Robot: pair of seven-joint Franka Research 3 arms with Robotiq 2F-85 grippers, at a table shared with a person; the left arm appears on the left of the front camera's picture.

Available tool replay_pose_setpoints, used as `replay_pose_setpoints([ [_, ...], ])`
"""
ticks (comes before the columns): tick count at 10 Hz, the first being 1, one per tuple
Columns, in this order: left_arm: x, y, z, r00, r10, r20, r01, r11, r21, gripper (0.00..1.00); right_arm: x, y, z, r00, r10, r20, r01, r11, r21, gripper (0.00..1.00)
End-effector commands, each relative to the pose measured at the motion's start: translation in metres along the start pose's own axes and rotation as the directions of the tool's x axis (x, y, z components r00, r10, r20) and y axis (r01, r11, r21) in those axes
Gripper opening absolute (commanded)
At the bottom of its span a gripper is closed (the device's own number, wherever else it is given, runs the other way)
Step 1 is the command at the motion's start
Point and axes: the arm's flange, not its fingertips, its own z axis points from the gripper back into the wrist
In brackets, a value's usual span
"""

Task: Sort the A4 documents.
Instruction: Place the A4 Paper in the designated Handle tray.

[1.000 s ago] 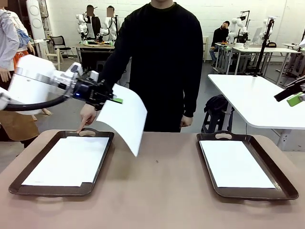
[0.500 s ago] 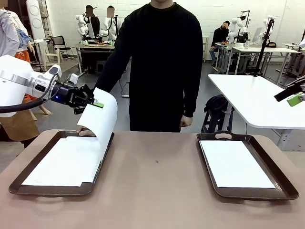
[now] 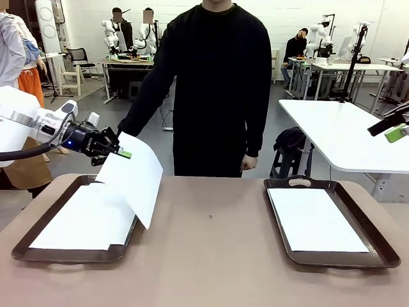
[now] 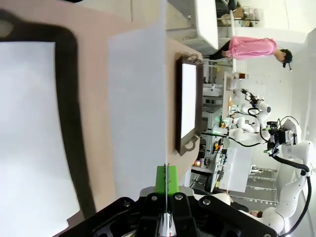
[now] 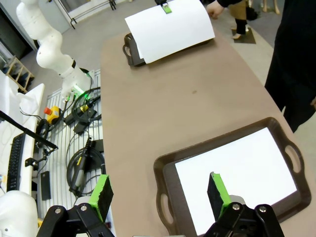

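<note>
My left gripper [image 3: 121, 152] is shut on the top edge of a white A4 document [image 3: 135, 180], which hangs curved and tilted over the right side of the left brown tray [image 3: 70, 255]. White sheets [image 3: 83, 217] lie in that tray. In the left wrist view the jaws [image 4: 167, 178] pinch the document [image 4: 138, 98] edge-on. The right tray [image 3: 332, 259] holds another white sheet [image 3: 316, 220]. High at the far right, my right gripper [image 3: 396, 132] is open; its fingers [image 5: 102, 192] stand wide apart above the right tray [image 5: 163, 177].
A person in black stands at the table's far side, one arm [image 3: 137, 109] reaching toward the left tray's far handle, with the hand [image 5: 215, 9] beside the held sheet. The bare brown tabletop [image 3: 211, 243] lies between the trays. A white table [image 3: 345, 134] stands at the back right.
My left gripper has carried the document leftward and lower, over the right side of the left tray. The right gripper has not moved.
</note>
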Motion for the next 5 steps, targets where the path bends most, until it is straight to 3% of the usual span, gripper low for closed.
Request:
replay_pose_setpoints([
  [1,-0.017,0.012,0.010,0.999,0.009,-0.040,-0.005,0.996,0.094,0.01,0.001,0.001,-0.001,1.000,0.003,0.002,-0.003,1.000,0.001,1.00],
  [5,-0.013,0.049,0.029,0.996,0.070,-0.051,-0.055,0.966,0.253,0.01,0.001,0.001,-0.001,1.000,0.003,0.002,-0.003,1.000,0.001,1.00],
])
